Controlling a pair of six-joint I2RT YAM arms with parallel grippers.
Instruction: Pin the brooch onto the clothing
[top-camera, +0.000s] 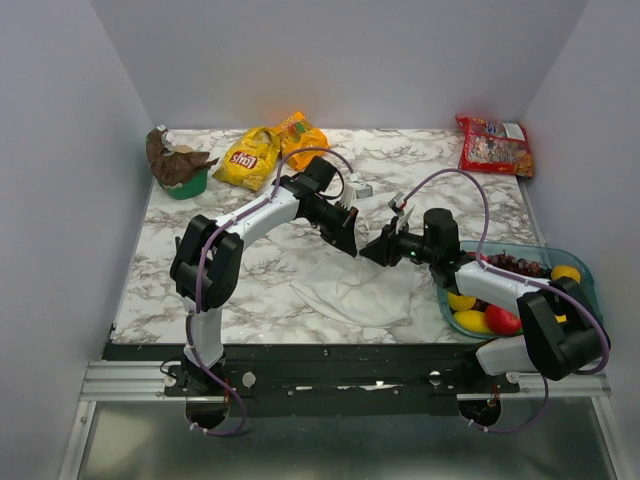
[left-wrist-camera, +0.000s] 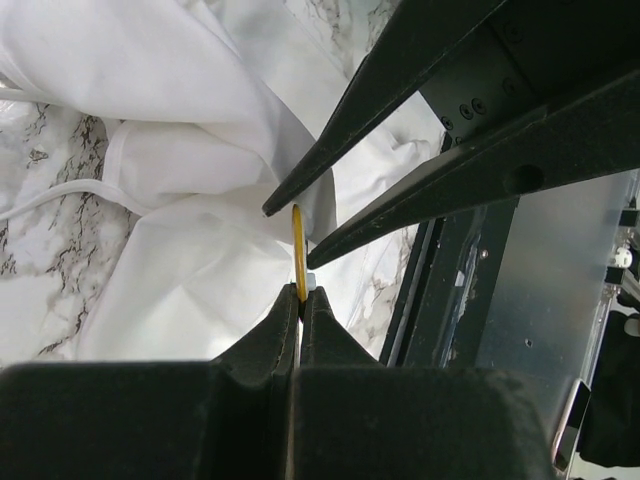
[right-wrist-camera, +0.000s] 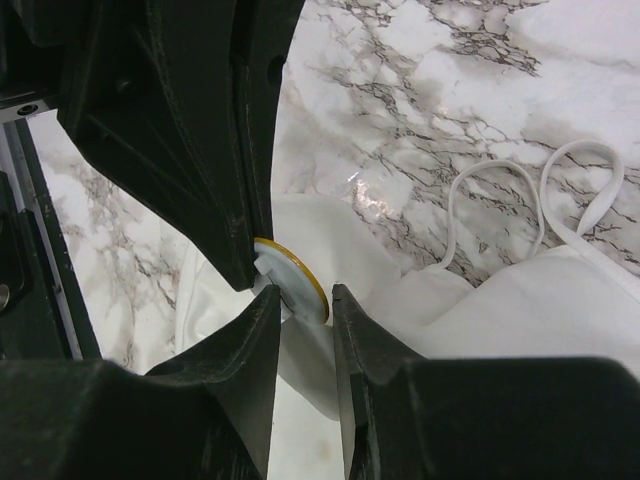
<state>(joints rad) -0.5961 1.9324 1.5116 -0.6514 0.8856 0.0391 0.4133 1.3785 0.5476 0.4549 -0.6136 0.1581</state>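
The brooch is a small round disc with a gold-yellow rim and a white back; in the left wrist view it shows edge-on. My left gripper is shut on its edge and holds it just above the white clothing, which lies crumpled on the marble table. My right gripper is only slightly open, with one finger on each side of the disc, the left finger at its white back piece. In the top view the left gripper and the right gripper meet tip to tip above the cloth's far edge.
A teal bin with lemons and other fruit stands at the right, by the right arm. Yellow and orange snack bags, a red bag and a green pot stand at the back. White straps trail from the cloth.
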